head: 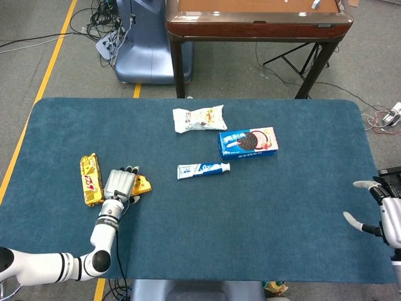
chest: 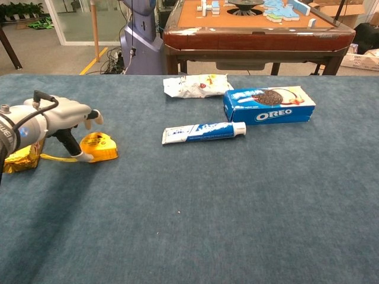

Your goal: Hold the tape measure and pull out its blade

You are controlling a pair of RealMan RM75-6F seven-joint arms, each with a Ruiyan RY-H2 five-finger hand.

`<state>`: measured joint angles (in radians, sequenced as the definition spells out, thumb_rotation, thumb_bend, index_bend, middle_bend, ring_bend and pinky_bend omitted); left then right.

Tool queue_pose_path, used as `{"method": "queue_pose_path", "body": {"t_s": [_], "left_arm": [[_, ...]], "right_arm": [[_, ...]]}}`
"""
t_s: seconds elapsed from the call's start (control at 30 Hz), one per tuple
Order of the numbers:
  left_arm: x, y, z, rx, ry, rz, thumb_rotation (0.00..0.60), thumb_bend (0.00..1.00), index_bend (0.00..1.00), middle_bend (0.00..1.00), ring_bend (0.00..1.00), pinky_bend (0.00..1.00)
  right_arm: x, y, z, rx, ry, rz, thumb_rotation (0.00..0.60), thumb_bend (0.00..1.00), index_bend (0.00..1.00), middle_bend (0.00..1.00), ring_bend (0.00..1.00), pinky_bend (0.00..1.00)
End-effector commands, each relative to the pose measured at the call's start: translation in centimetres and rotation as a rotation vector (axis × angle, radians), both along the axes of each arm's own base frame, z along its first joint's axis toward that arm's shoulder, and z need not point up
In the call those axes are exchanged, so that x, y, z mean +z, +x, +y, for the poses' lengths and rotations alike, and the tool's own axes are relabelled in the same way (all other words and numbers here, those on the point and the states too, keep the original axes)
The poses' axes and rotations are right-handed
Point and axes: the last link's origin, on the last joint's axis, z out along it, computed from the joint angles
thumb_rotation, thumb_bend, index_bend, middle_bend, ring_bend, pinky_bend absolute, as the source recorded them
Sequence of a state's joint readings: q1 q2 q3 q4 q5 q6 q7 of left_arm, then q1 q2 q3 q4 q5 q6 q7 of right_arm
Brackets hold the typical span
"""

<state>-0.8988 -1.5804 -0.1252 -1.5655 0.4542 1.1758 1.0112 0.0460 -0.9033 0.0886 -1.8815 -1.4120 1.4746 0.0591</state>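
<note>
The yellow tape measure point(head: 141, 184) point(chest: 100, 148) lies on the blue table at the left. A thin yellow strip point(chest: 54, 158) runs from it toward the left. My left hand point(head: 119, 184) point(chest: 64, 120) is right beside its left side, fingers point(chest: 93, 115) spread and raised above the case. The thumb point(chest: 79, 152) reaches down to the case's near left edge. Nothing is gripped. My right hand point(head: 383, 215) hovers at the table's right edge with its fingers apart and empty; the chest view does not show it.
A yellow snack bar point(head: 91, 179) point(chest: 21, 157) lies just left of my left hand. A toothpaste tube point(head: 202, 169) point(chest: 203, 132), an Oreo box point(head: 248, 142) point(chest: 269, 104) and a white snack packet point(head: 199, 118) point(chest: 195, 85) sit mid-table. A brown table point(chest: 254, 35) stands beyond.
</note>
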Motion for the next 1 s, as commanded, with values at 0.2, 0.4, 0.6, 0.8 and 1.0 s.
{"method": "queue_pose_path", "body": {"t_s": [0.2, 0.4, 0.6, 0.8, 1.0], "left_arm": [[-0.6, 0.4, 0.4, 0.054, -0.016, 0.048, 0.428, 0.17, 0.13, 0.20, 0.23, 0.57], [-1.0, 0.1, 0.8, 0.083, -0.015, 0.070, 0.366, 0.17, 0.15, 0.20, 0.23, 0.57], [-1.2, -0.2, 0.9, 0.101, -0.023, 0.075, 0.362, 0.17, 0.17, 0.20, 0.24, 0.57], [-1.4, -0.2, 1.1, 0.106, -0.011, 0.070, 0.360, 0.17, 0.21, 0.20, 0.25, 0.57], [-1.6, -0.5, 1.5, 0.099, 0.017, 0.074, 0.360, 0.17, 0.30, 0.29, 0.29, 0.57]], "right_arm": [[0.1, -0.1, 0.0, -0.004, 0.002, 0.003, 0.600, 0.25, 0.31, 0.33, 0.16, 0.22], [0.2, -0.1, 0.0, -0.007, 0.000, 0.005, 0.600, 0.25, 0.31, 0.33, 0.16, 0.22], [0.2, -0.1, 0.0, -0.008, -0.002, 0.008, 0.600, 0.25, 0.31, 0.33, 0.16, 0.22], [0.2, -0.1, -0.1, -0.009, -0.001, 0.010, 0.600, 0.25, 0.31, 0.33, 0.16, 0.22], [0.3, 0.0, -0.1, -0.013, -0.002, 0.013, 0.600, 0.25, 0.32, 0.33, 0.16, 0.22]]}}
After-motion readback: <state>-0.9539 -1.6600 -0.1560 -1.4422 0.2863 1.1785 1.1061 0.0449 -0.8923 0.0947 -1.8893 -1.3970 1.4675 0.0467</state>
